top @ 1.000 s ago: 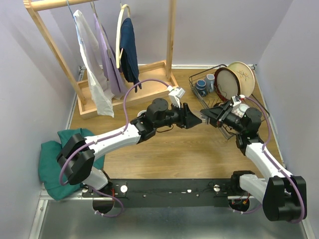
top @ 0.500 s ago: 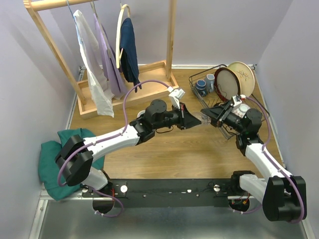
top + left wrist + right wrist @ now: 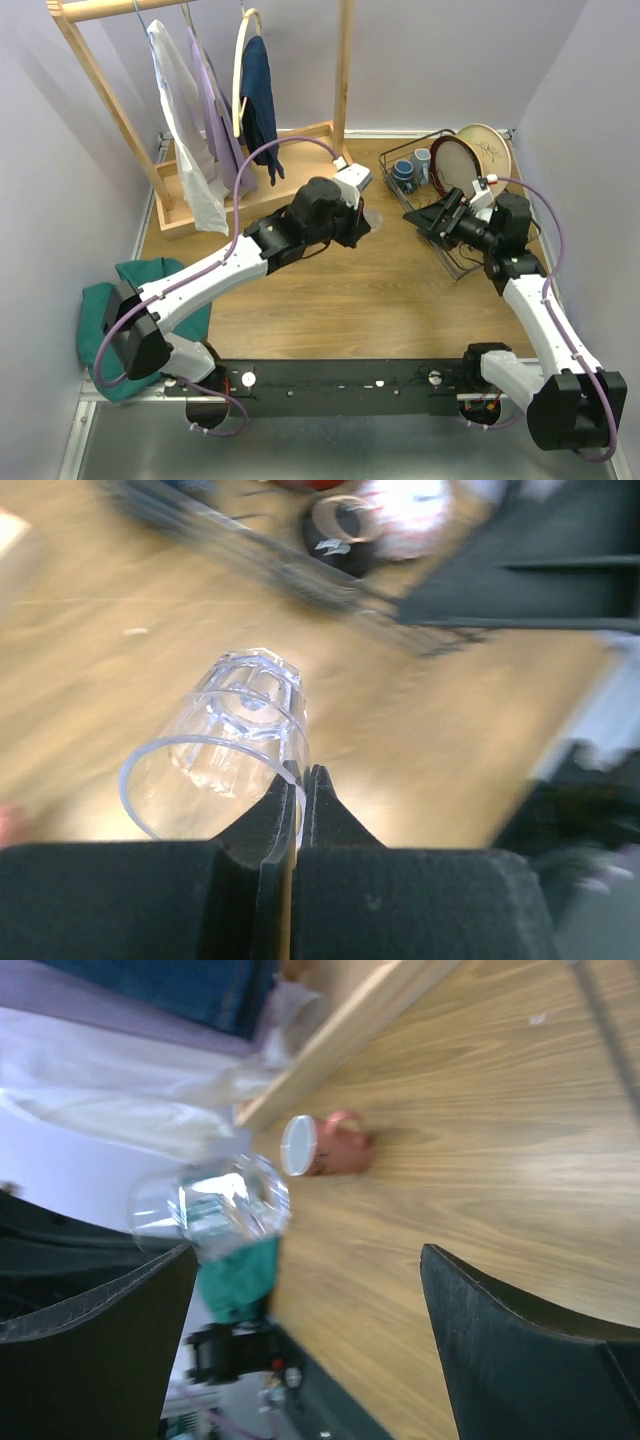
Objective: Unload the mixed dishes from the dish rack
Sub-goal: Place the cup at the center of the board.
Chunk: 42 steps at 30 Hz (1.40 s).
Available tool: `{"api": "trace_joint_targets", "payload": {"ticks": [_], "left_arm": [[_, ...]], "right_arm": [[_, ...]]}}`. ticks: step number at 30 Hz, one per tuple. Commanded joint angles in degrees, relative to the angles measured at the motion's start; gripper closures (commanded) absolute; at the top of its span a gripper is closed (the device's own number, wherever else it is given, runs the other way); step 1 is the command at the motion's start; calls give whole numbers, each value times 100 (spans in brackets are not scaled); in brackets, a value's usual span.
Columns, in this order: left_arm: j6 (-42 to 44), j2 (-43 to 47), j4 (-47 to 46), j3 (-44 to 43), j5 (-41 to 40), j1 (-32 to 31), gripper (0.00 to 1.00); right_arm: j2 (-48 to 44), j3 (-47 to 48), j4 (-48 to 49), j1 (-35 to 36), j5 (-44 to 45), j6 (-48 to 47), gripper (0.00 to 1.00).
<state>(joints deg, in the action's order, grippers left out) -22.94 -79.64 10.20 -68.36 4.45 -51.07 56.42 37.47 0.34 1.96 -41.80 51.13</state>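
Observation:
A clear glass [image 3: 222, 742] hangs in the air over the wooden table, and my left gripper [image 3: 300, 776] is shut on its rim. From above, that left gripper [image 3: 363, 214] sits mid-table, left of the dish rack [image 3: 437, 205]. My right gripper [image 3: 420, 222] stands open and empty at the rack's near-left corner. Through its wide jaws in the right wrist view I see the glass [image 3: 212, 1206] off to the left. In the rack lean a dark-red-rimmed plate [image 3: 458, 168] and a cream twig plate [image 3: 490, 150], with small mugs [image 3: 405, 175] beside them.
A pinkish mug [image 3: 325, 1145] stands upright on the table by the base of the wooden clothes rack [image 3: 245, 195]. Shirts hang from that clothes rack at the back left. A green cloth [image 3: 105, 315] is heaped at the table's near left edge.
My left gripper shut on the glass rim and swung left and back with it. My right gripper opened wide, let go of the glass and pulled back only slightly toward the dish rack.

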Motion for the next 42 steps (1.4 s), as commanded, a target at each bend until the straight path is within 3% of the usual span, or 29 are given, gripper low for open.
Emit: {"api": "trace_joint_targets", "payload": {"ticks": [1, 5, 11, 25, 32, 42], "left_arm": [[1063, -761, 2247, -1055, -1252, 123, 100], [1248, -1536, 3390, -1933, -1464, 202, 100], [1318, -2644, 4208, -2620, -1403, 308, 100], [1327, -3796, 4684, -3219, -1789, 651, 99], [1371, -4068, 4851, -3403, -1965, 668, 83], [1169, -3797, 4852, -3703, -1869, 668, 42]], "right_arm": [[-131, 594, -2011, 24, 1111, -1623, 0], [-175, 665, -2292, 24, 1385, -1852, 0], [-185, 761, -2574, 33, 1482, -2081, 0], [-105, 726, -2811, 24, 1464, -2275, 0], [-70, 753, -2881, 24, 1517, -2327, 0], [-255, 858, -3197, 24, 1737, -2582, 0]]}}
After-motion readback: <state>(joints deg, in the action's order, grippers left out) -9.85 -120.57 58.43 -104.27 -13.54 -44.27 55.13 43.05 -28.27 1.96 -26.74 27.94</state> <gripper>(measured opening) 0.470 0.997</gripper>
